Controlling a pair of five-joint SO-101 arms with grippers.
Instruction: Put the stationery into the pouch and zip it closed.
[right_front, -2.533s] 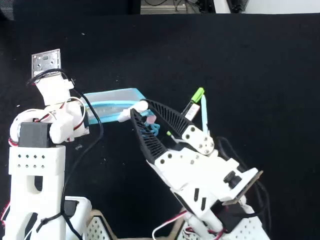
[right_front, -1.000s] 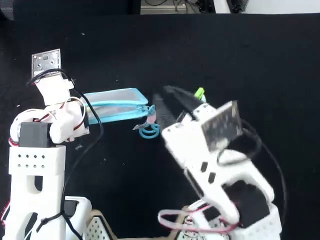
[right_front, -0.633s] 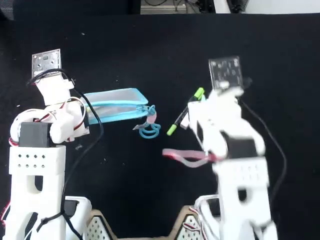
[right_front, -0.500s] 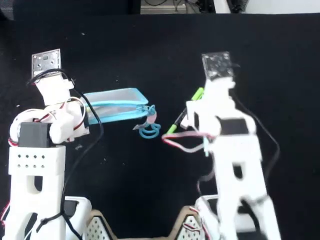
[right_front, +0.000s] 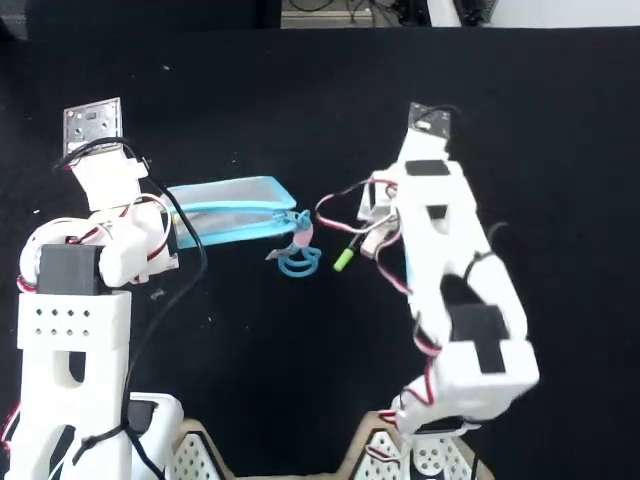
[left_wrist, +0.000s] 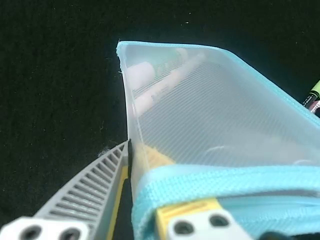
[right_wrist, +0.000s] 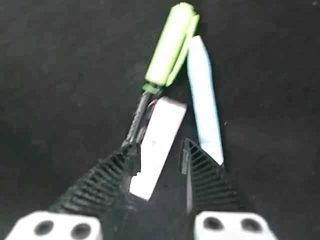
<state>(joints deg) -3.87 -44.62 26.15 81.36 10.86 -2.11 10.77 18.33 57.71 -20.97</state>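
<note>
Right wrist view: right gripper (right_wrist: 159, 151) parted astride a pale block (right_wrist: 156, 140), a pickup step I'd say; next, close squarely while left gripper (left_wrist: 129, 160) clamps the pouch (left_wrist: 225, 115).

The right claw (right_wrist: 159, 146) swung from the pouch (right_front: 225, 208) to the green pen (right_wrist: 170, 45).

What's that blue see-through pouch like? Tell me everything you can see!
The pouch is a flat, see-through bag with a ribbed plastic look and light blue fabric edging. It hangs above the black table, with pale stick-shaped things showing inside it. The left gripper clamps one end. At the other end are a blue ring pull and a small pink tag.
</note>
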